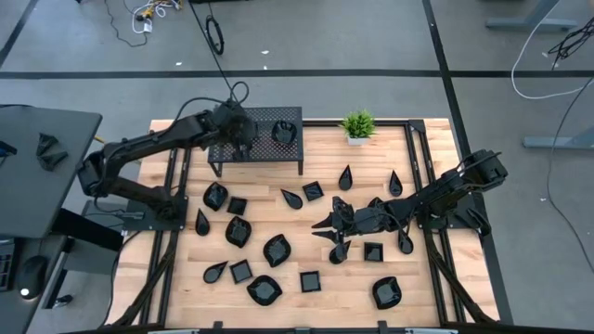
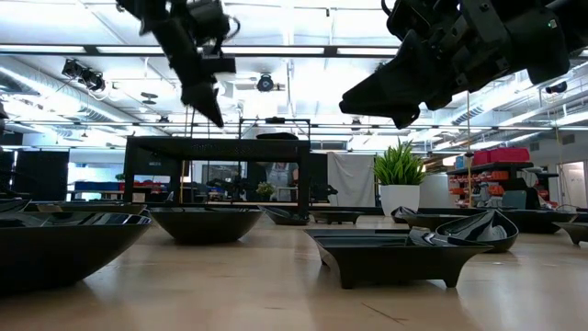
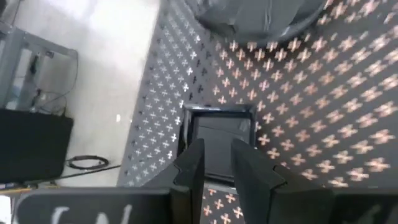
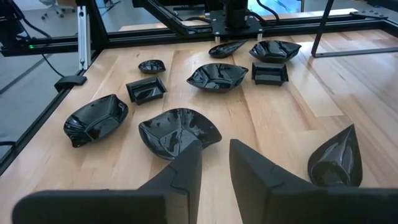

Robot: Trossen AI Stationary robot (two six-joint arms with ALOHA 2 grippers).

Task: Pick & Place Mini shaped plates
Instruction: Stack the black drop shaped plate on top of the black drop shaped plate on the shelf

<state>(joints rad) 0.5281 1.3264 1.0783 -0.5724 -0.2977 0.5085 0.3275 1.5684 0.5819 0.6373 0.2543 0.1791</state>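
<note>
Many small glossy black plates lie on the wooden table (image 1: 436,278): squares (image 1: 309,280), teardrops (image 1: 345,176) and rounded ones (image 1: 276,249). My left gripper (image 1: 237,125) hangs above the black perforated rack (image 1: 264,153), fingers pointing down and slightly apart. Right beneath them a square plate (image 3: 217,130) rests flat on the rack top. A rounded plate (image 1: 285,132) also sits on the rack. My right gripper (image 1: 323,229) hovers open over the table's middle, well above the wood (image 2: 395,110). A rounded plate (image 4: 177,130) and a teardrop (image 4: 336,158) lie ahead of it.
A small green potted plant (image 1: 357,123) stands at the far edge, right of the rack. Black frame rails (image 1: 422,158) run along both sides of the table. Plates crowd the middle and near part; bare wood shows at the near right corner.
</note>
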